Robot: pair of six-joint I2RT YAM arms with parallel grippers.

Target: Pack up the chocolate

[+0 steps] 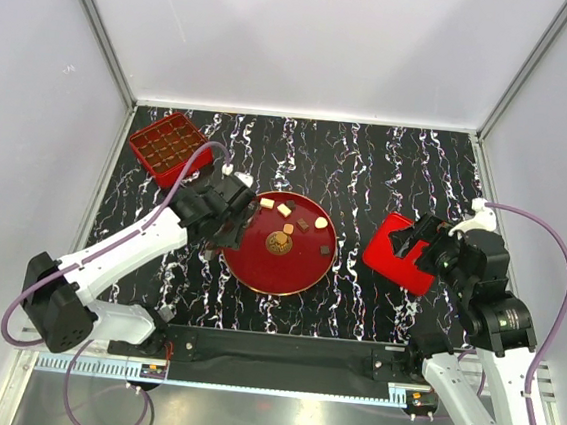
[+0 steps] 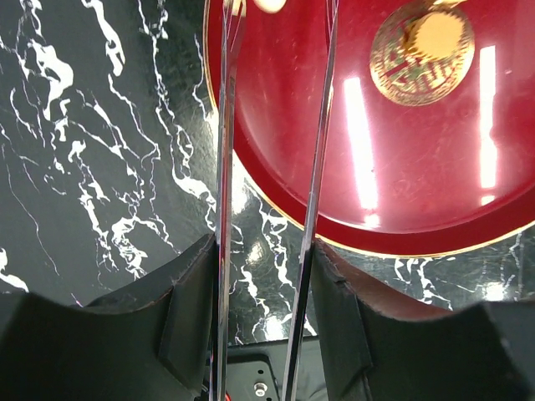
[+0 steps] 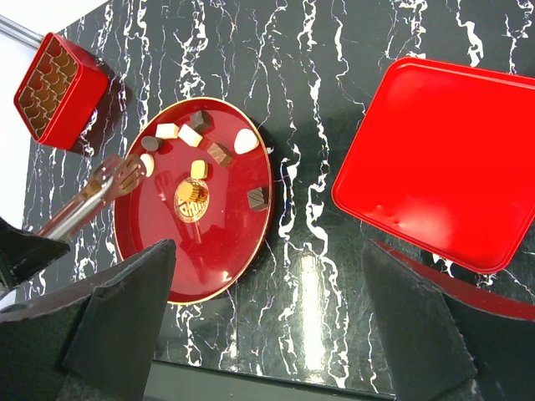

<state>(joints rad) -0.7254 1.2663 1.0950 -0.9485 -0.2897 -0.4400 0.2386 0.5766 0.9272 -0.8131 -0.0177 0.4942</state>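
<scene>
The left gripper (image 2: 263, 284) is closed partway on a pair of metal tongs (image 2: 224, 167), with a blade lying against each finger. I judge the bite-size pieces too small for the broad jaws, so the tongs serve as finer tips. The tongs' long axis runs straight out from the gripper and crosses the red plate (image 2: 418, 217) at its 9 o'clock rim. It ends at a round cream piece (image 3: 148, 163) near the plate's 10 o'clock edge. That piece sits at the tips, but I cannot tell whether it is pinched.

The rest of the chocolate (image 1: 302, 223) lies flat in a loose arc over the plate's far half, from 10 round to 3 o'clock. The pieces are square, round, oblong or heart-shaped, so only some have a real long axis, and the squares sit at mixed angles.

The compartmented red box (image 1: 172, 147) waits at 10 o'clock from the plate, on the tongs' side, which keeps the carry short.

The right gripper (image 3: 267, 334) hangs with its jaws spread wide, holding nothing. It is above the tabletop (image 3: 309, 276) beside the red lid (image 3: 443, 159), at the plate's 3 o'clock, probably ready for closing the box later.
</scene>
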